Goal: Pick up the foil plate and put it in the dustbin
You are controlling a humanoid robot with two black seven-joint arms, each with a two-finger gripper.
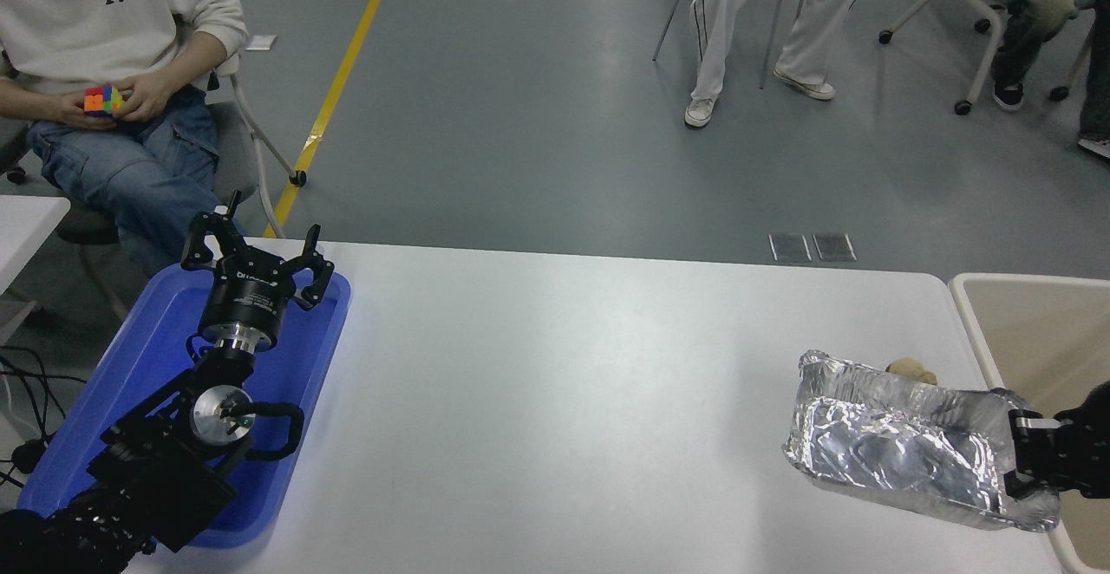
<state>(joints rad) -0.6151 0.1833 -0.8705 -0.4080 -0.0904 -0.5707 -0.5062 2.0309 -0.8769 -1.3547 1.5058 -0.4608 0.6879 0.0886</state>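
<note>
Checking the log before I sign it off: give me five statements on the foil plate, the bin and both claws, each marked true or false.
1. The right claw grips the foil plate by its right end. True.
2. The foil plate lies inside the dustbin. False: it is beside the bin, over the table.
3. The left claw holds a paper ball. False: open and empty.
4. The left claw is over the blue tray. True.
5. The paper ball is partly hidden behind the plate. True.
</note>
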